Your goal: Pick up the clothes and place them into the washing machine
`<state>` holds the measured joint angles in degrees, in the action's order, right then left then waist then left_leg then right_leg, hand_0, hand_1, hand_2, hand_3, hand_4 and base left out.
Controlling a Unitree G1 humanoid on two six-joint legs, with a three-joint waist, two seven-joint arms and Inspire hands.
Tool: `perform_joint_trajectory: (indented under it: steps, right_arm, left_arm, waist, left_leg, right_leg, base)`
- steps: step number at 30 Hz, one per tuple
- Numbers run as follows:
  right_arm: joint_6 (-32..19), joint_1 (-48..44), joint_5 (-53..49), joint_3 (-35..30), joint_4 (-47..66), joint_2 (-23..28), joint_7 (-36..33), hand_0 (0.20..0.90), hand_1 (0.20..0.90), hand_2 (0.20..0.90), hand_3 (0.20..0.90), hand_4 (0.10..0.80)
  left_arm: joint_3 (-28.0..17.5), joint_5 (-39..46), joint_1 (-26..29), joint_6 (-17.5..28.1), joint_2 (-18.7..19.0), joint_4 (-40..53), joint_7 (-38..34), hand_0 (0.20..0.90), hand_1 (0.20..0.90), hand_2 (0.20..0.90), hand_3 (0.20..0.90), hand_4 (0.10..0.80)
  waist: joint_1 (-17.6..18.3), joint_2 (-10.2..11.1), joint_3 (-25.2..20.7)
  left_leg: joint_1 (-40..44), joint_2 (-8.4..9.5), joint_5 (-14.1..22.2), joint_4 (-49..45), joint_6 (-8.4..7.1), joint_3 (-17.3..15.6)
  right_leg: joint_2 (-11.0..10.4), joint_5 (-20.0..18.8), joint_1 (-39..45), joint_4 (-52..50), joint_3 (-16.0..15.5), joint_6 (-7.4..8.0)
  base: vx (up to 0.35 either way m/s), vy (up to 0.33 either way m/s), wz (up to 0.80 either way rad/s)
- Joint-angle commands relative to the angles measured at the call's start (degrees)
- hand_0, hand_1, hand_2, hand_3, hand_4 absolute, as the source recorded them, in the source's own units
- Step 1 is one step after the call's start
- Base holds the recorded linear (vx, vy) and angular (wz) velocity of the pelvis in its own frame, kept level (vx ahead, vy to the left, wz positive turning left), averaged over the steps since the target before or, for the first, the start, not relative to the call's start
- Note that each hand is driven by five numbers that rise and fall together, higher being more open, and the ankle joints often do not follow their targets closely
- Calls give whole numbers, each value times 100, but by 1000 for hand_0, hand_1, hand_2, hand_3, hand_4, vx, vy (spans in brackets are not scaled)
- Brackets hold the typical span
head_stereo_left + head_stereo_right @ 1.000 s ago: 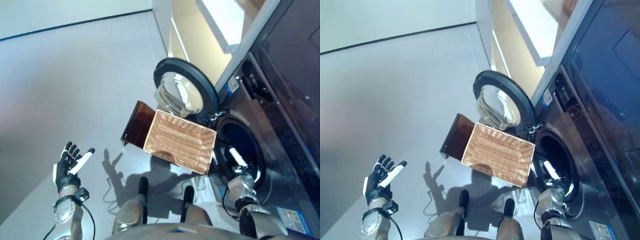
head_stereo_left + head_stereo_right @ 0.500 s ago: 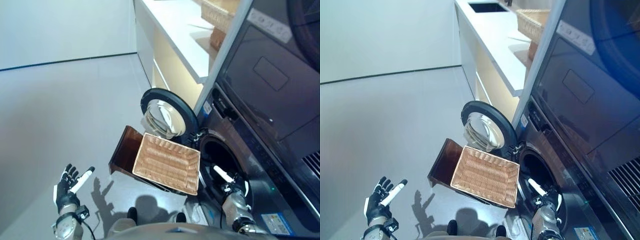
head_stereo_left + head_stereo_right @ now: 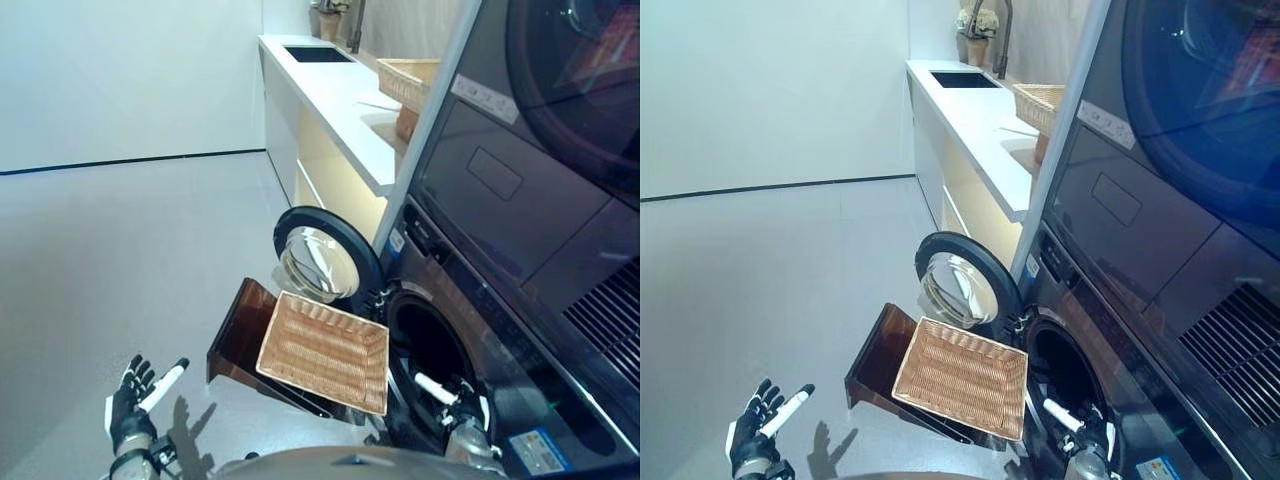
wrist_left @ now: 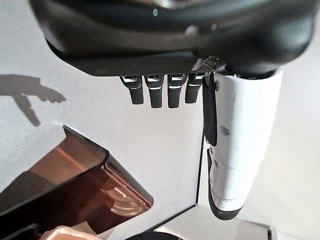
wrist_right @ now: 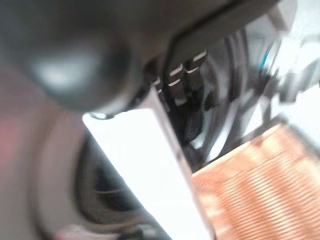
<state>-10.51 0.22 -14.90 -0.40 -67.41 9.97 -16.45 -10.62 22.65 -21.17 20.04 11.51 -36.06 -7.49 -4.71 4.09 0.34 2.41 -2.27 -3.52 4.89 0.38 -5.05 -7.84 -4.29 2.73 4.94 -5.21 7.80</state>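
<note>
- Wicker basket (image 3: 325,352): on a brown stand on the floor, just beside the washing machine (image 3: 430,350); no clothes visible.
- Left robot hand (image 3: 133,400): spread open, empty.
- Right robot hand (image 3: 455,400): fingers straight, empty, at the drum mouth.
- Change: camera has tilted upward; loading looks finished.

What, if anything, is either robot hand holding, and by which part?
Nothing is held. The left robot hand is open over the floor; the right robot hand is open and empty at the washing machine's drum opening.
</note>
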Motion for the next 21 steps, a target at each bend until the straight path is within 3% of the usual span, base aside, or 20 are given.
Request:
perform_joint_trajectory:
  steps: [1,2,9,15,21]
  right_arm:
    - [-85,-984,798,441,-139,267,-165,900,900,900,900,800]
    - [10,-1308,1113,723,-301,229,-210,900,900,900,900,800]
    - [-17,-1703,1208,947,-108,81,-365,900,900,900,900,800]
    - [-128,-1201,1335,1077,669,1,-323,900,900,900,900,800]
    - [-233,-623,1278,776,1359,195,-309,900,900,900,900,800]
  left_arm:
    - [-142,-159,317,386,253,734,69,900,900,900,900,800]
    - [-21,-146,382,390,314,894,125,900,900,900,900,800]
    - [131,-121,624,421,443,965,31,900,900,900,900,800]
    - [50,-309,637,419,381,613,-190,900,900,900,900,800]
    - [-23,-465,796,396,353,35,-408,900,900,900,900,800]
  waist:
    - [-161,-176,139]
    - [-264,-238,277]
    - [-371,-360,535]
    - [-269,-183,287]
    - [-103,-51,93]
  left_leg:
    - [96,133,354,11,-189,118]
    - [-30,156,298,11,-190,183]
    - [-285,213,179,11,-197,353]
    - [-159,220,254,11,-192,378]
    - [-12,175,289,11,-180,273]
  right_leg:
    - [226,189,67,-9,-271,-116]
    - [200,146,-3,6,-329,-104]
    - [132,50,-167,-5,-511,-90]
    - [114,90,-5,-18,-554,-66]
    - [138,136,30,-123,-445,-60]
  base:
    - [-165,9,31]
    - [-134,8,26]
    - [-75,18,22]
    - [64,19,3]
    - [-10,8,-15]
